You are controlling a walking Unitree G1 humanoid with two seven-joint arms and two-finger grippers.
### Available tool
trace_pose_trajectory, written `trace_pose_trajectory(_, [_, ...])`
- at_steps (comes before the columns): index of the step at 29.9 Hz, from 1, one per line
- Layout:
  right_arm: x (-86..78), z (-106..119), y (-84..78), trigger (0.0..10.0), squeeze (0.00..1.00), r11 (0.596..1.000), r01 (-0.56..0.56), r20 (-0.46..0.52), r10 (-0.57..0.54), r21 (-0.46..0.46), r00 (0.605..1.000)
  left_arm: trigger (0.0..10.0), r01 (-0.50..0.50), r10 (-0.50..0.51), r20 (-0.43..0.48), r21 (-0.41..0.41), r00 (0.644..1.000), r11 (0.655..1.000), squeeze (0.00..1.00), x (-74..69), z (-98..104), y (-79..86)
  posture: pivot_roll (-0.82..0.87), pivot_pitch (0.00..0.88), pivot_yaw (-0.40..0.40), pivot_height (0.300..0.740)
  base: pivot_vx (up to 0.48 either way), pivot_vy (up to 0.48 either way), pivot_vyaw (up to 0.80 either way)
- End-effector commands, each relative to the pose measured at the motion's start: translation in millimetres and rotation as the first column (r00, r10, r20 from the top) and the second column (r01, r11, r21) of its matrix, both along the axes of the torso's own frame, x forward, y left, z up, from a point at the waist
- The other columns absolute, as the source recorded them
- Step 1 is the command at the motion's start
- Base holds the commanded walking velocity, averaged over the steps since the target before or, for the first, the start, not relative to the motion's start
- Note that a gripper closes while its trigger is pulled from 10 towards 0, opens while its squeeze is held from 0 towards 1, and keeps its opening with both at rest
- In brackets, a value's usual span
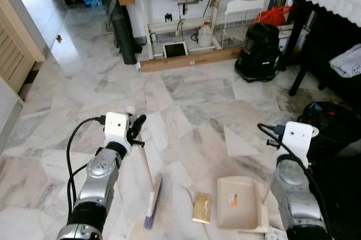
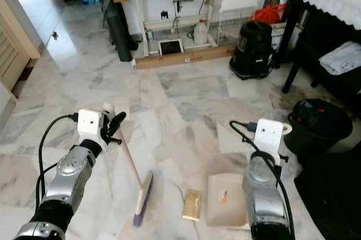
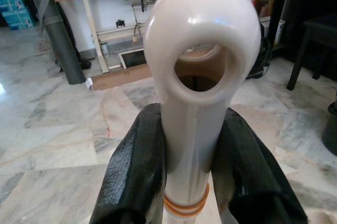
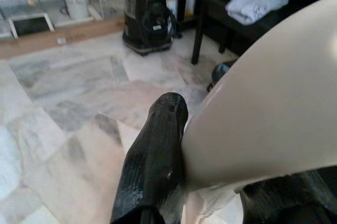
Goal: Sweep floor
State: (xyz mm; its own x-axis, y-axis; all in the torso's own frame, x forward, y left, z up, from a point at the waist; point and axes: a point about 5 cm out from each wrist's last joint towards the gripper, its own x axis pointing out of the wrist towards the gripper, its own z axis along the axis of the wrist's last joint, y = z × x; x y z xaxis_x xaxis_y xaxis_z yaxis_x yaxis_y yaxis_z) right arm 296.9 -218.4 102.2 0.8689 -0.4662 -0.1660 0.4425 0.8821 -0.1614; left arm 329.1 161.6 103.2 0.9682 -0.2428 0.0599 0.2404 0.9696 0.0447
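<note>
Here the marble floor (image 1: 186, 90) fills your frame; at lower centre your right gripper (image 4: 210, 145) pinches the dustpan (image 1: 240, 203) handle, your left gripper (image 3: 189, 171) clamps the broom (image 1: 151, 195), and a yellow scrap (image 1: 201, 208) lies between, unswept; sweeping looks barely begun.

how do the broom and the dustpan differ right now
The broom is long and thin, slanting from the left gripper down to its purple bristles on the floor; the dustpan is broad and lies flat. The broom sits left of the small yellow-brown packet, the dustpan right of it by the right gripper's arm. Both are cream-coloured.
</note>
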Motion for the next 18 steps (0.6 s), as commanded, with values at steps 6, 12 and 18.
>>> trace_pose_trajectory(6, [-0.2,21,3.7,10.0,0.00,1.000,-0.009,0.050,0.008,0.024,0.999,10.0,-0.001,0.001,0.057,-0.009,0.998,1.000,0.00,2.1,11,-0.9,-0.17,0.000,0.050,0.740,0.000,0.000,0.00])
trace_pose_trajectory(12, [-11.1,19,4.9,10.0,0.00,0.998,0.018,-0.022,-0.016,0.060,1.000,10.0,0.000,0.000,0.056,-0.011,0.998,1.000,0.00,2.1,11,-2.0,-0.18,0.000,0.044,0.740,0.000,0.000,0.00])
trace_pose_trajectory(18, [-15.7,15,-0.8,10.0,0.00,0.997,0.052,-0.077,-0.047,0.064,0.996,10.0,0.000,0.000,0.054,-0.015,0.999,1.000,0.00,2.9,11,-3.6,-0.18,0.000,0.040,0.740,0.000,0.000,0.00])
